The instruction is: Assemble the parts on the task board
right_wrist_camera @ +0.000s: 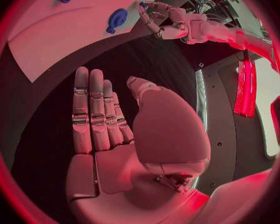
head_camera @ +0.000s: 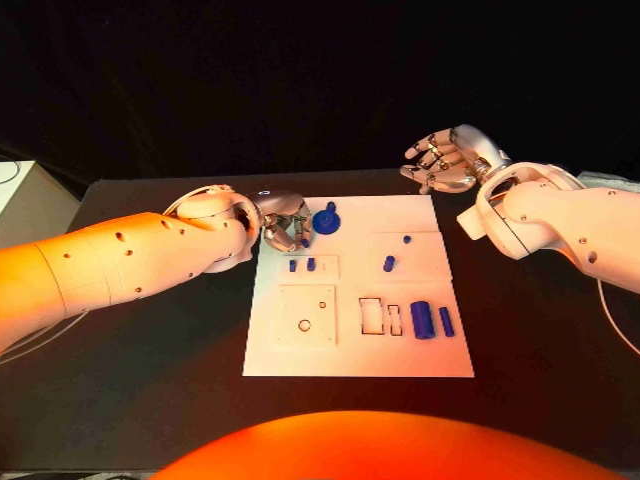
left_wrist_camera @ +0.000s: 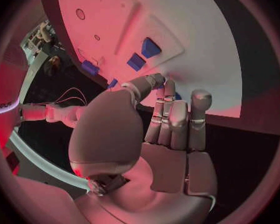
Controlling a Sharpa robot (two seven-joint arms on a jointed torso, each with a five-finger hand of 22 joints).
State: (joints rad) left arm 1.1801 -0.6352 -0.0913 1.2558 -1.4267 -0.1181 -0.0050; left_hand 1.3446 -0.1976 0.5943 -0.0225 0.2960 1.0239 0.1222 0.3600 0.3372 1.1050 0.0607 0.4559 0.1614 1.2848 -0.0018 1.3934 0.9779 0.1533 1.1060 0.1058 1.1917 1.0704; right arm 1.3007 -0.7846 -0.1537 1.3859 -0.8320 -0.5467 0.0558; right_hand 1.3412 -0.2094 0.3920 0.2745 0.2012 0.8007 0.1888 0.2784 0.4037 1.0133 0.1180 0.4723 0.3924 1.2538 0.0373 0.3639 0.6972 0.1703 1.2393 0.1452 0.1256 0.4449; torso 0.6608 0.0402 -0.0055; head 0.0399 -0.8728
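Board: the white task board (head_camera: 407, 355) lies in the middle of the black bench (head_camera: 147, 390), with its blue parts spread over it.
Round part: a disc-shaped blue part (head_camera: 329, 217) sits at the board's far edge, just beside the left robot hand.
Small pegs: two short pegs (head_camera: 301, 265) stand on a raised plate near the left side; two more pegs stand on a plate further right.
Cylinders: a thick cylinder (head_camera: 423, 319) and a thinner bar (head_camera: 446, 320) lie loose beside empty slots (head_camera: 379, 316) (apparently unfilled).
Left robot hand (head_camera: 281, 225): fingers are curled over the board's far left corner; whether anything is pinched cannot be told.
Right robot hand (head_camera: 446, 160): released, fingers apart, raised beyond the board's far right corner and holding nothing.
Progress: judged early; most parts appear not yet seated, and the slots and the holed plate (head_camera: 306, 315) are still to be filled.
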